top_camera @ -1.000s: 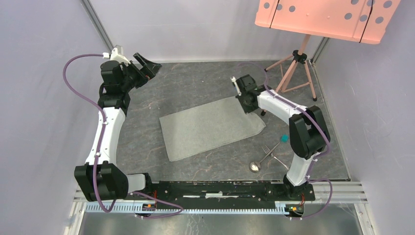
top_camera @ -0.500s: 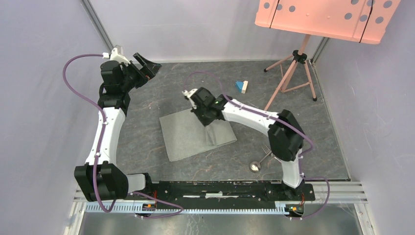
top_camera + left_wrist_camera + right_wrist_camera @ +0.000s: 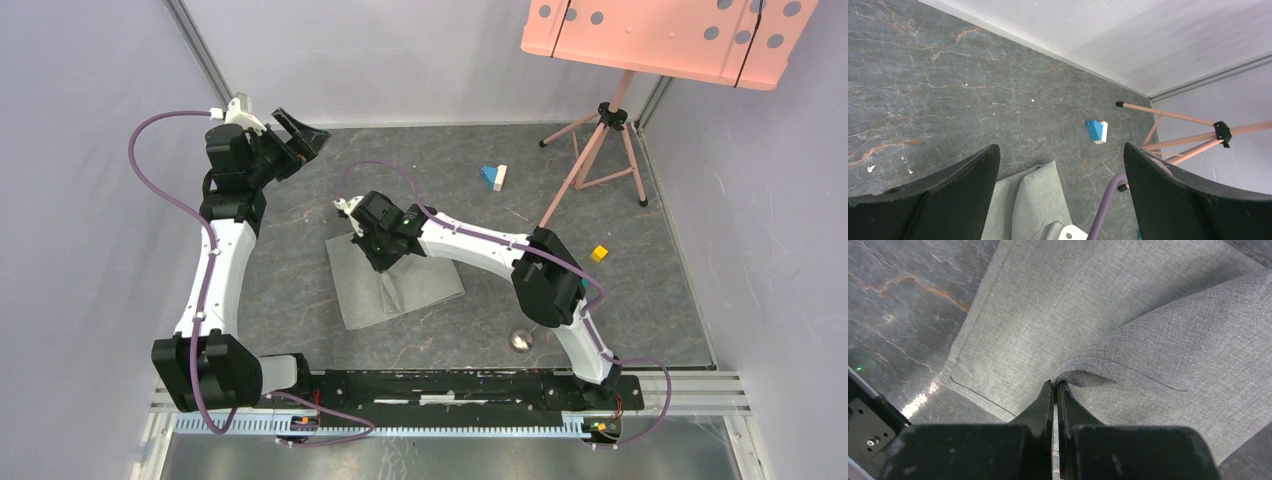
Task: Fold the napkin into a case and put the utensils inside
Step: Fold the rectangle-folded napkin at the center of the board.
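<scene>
1. My right jaws were clamped on a hem of the napkin. The pinched bit of cloth sat right at their tips.
2. From there a doubled layer spread off to one side of the jaws. The single bottom layer lay flat under and beyond them on the tabletop.
3. I judged this to be the first fold of the case, with one end of the cloth drawn over the rest and not yet let go.
4. My left jaws stood wide apart with nothing between them, well away from the cloth. A blue and white block lay out beyond them.
5. The spoon lay well behind my right jaws, near that arm's base. I could not see the fork, which my own arm may have covered.
6. The next move called for lowering the held hem until it squared with the layer beneath. Then I would part the jaws straight up, so the soft cloth did not drag or spring back.
</scene>
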Motion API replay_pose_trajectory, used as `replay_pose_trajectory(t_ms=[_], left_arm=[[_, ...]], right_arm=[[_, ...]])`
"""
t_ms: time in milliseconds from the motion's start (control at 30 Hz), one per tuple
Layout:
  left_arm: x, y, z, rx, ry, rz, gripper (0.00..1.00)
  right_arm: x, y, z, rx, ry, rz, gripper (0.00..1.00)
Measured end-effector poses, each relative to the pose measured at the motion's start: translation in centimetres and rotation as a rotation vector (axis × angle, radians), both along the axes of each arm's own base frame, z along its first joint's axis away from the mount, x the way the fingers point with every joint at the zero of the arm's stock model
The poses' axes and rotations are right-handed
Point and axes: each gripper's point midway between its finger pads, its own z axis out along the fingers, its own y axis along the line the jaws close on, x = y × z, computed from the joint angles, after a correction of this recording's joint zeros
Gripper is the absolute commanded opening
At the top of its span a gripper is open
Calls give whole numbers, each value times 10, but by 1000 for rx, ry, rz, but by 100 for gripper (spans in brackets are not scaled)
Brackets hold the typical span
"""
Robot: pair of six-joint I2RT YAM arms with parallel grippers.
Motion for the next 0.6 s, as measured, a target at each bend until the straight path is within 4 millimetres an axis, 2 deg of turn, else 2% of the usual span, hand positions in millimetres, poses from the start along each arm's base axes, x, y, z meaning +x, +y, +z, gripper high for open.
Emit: replay_pose_trajectory(t_ms=[233, 600], left_arm=[[0, 0, 0, 0, 0, 0, 99], [0, 0, 0, 0, 0, 0, 99]], right_arm=[[-5, 21, 3, 58, 28, 19, 1], [-25, 60, -3, 116, 62, 76, 1]])
